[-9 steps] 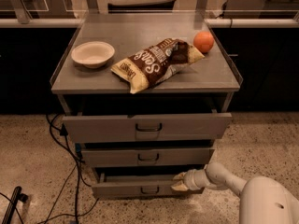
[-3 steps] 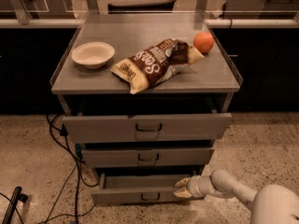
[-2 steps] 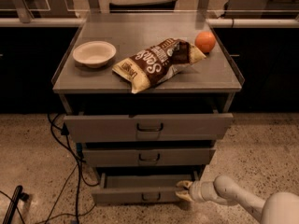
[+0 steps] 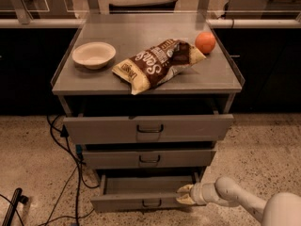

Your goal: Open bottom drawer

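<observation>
Shows the shallow grey metal bottom drawer (image 4: 122, 202) pulled partly out at floor level, beneath the middle grey drawer front (image 4: 113, 158) and the widest top one (image 4: 108, 128). Finds the white two-finger gripper (image 4: 184, 195) at its front's right end; its fingers are spread, not pinching. Catches a white bowl (image 4: 93, 54), brown snack bag (image 4: 157, 62) and orange fruit (image 4: 205, 42) on top.

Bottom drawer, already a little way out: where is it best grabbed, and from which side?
Probably the small dark loop handle at the centre of the flat front of the bottom drawer, approached straight from the front: it is the only protruding part. The gripper sits at the front's right end instead.
</observation>
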Controlling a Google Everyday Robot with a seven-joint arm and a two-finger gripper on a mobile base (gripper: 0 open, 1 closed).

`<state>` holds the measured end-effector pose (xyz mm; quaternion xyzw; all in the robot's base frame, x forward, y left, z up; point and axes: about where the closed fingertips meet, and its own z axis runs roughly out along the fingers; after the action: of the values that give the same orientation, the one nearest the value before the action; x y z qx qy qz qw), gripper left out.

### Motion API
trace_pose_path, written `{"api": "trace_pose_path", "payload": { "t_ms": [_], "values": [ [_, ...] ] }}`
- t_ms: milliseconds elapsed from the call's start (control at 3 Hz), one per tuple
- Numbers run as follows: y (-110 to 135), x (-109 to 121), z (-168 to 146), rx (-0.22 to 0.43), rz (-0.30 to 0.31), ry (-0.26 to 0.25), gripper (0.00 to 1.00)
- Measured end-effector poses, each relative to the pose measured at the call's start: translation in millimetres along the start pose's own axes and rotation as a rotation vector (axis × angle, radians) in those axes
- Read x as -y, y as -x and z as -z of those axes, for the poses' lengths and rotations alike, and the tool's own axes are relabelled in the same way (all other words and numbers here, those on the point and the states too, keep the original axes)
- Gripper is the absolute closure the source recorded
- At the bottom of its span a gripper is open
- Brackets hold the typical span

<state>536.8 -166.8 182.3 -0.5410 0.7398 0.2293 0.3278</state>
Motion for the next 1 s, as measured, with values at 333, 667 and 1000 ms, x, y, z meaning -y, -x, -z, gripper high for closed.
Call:
{"api": "trace_pose_path", "payload": {
  "t_ms": [333, 667, 1000],
  "values": [
    [0.0, 0.0, 0.0, 0.000, 0.000, 0.000, 0.36],
    [0.0, 0.0, -0.1, 0.000, 0.000, 0.000, 0.11],
    [0.0, 0.0, -0.1, 0.000, 0.000, 0.000, 0.16]
  ]
}}
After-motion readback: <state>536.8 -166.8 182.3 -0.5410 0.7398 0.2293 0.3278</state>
